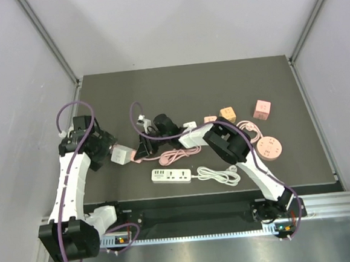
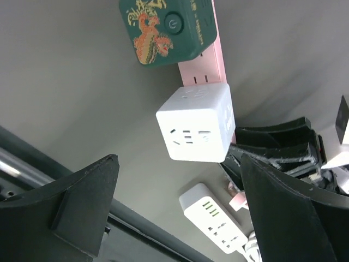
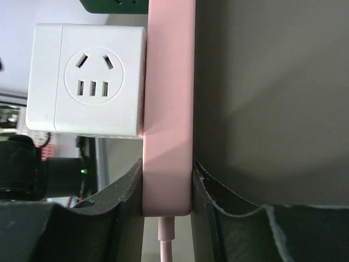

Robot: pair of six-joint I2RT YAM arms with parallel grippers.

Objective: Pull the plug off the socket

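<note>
On the pink strip (image 3: 168,109), right end effector (image 3: 166,180) clamps; left end effector (image 2: 177,166) gapes before white cube (image 2: 196,123)

Two slim arms, left arm (image 1: 69,179) and right arm (image 1: 260,176), white link shells with black joints and black wrist housings, purple cable (image 1: 70,109) looping along each, blocky black bases (image 1: 68,239), matte black wedge-shaped jaws, inner edges scuffed whitish

The cube plug (image 3: 90,82) sits on the socket strip (image 3: 169,109), just beside another adapter (image 2: 166,30).
</note>
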